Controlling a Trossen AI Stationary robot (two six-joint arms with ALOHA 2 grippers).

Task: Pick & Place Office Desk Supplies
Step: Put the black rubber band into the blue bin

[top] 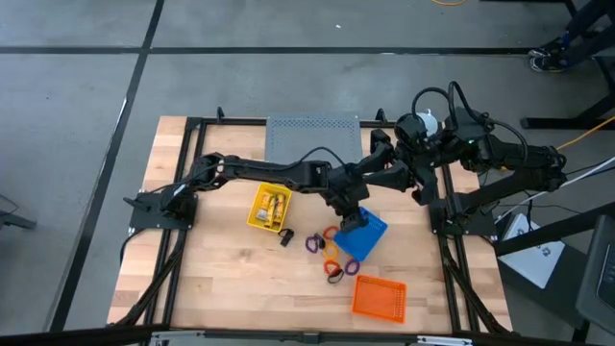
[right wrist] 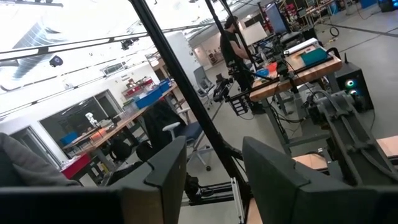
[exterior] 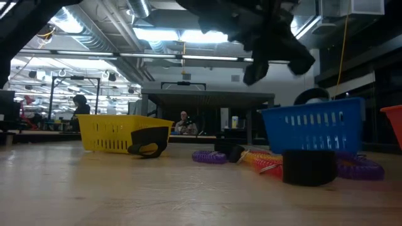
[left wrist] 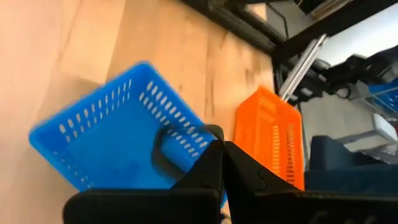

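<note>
Supplies are split around the blue tray, which I'll use as landmark. Coloured loops lie on the table just beside its near-left edge: purple, orange and red, a loose cluster touching or nearly touching each other. A black clip sits further left, beside the yellow tray, which already holds yellow-and-white packets. Orange tray is nearer the front edge than the blue one, apart from it, nothing visible in it.

Left gripper hangs over the blue tray, fingers pinched fully together. The wrist view shows a dark rounded shape at the tips over the tray floor; can't tell if it's a held clip or just something lying in the tray. Treat as unconfirmed.

Right gripper is parked behind the blue tray, near the grey perforated stand, pointing out into the room, jaws part open, nothing between them.

Judgement, how to do this step well:
- If something is pinched, lower to just above the tray floor before opening, so it doesn't bounce out over the low wall.
- Stay centred; the tray sits skewed, corners are close.
- Lift straight up after release, the tray is light and will drag.
- Next loop: grip across one strand, not the whole ring.
</note>
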